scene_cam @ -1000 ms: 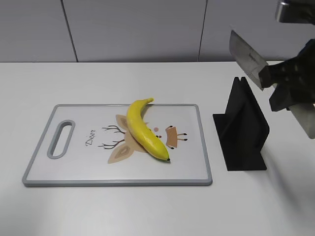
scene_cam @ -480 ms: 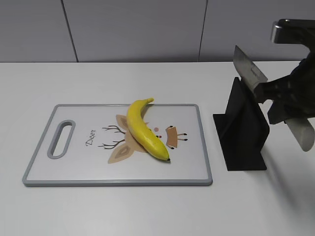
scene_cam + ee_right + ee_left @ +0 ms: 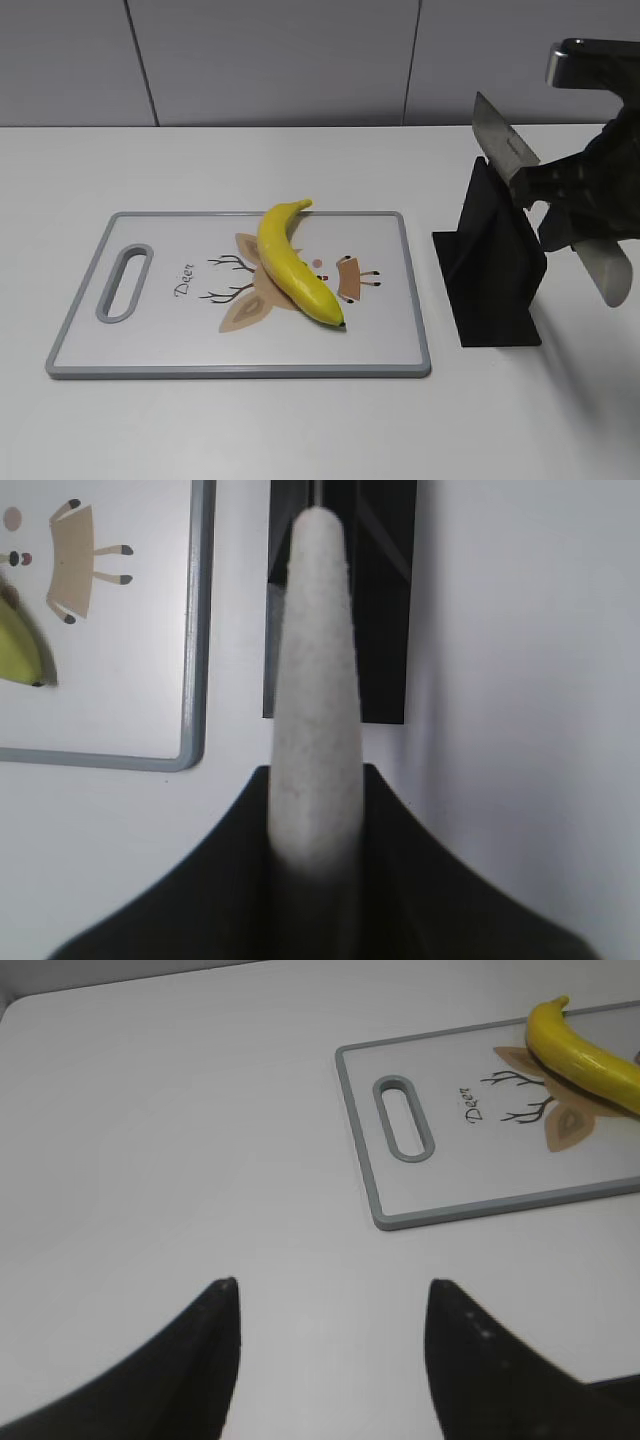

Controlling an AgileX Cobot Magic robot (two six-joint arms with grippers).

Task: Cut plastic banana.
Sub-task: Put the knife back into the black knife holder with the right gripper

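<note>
Lowered since a second ago, the knife [image 3: 545, 200] now slants up past the top of the black knife stand [image 3: 493, 272], clenched in the right gripper [image 3: 580, 205], whose fingers close on the pale handle. Left of those fingers, well apart, the plastic banana [image 3: 291, 262] lies unmoved on the cutting board [image 3: 150, 340]. Its long axis runs diagonally, with the greenish stem end toward the board's far edge and the dark tip toward the near right. It covers part of the printed deer drawing [image 3: 225, 290]. The left gripper [image 3: 330, 1310] hovers over bare white table [image 3: 150, 1110], fingers spread and empty, the board's handle slot [image 3: 403, 1120] beyond them.
</note>
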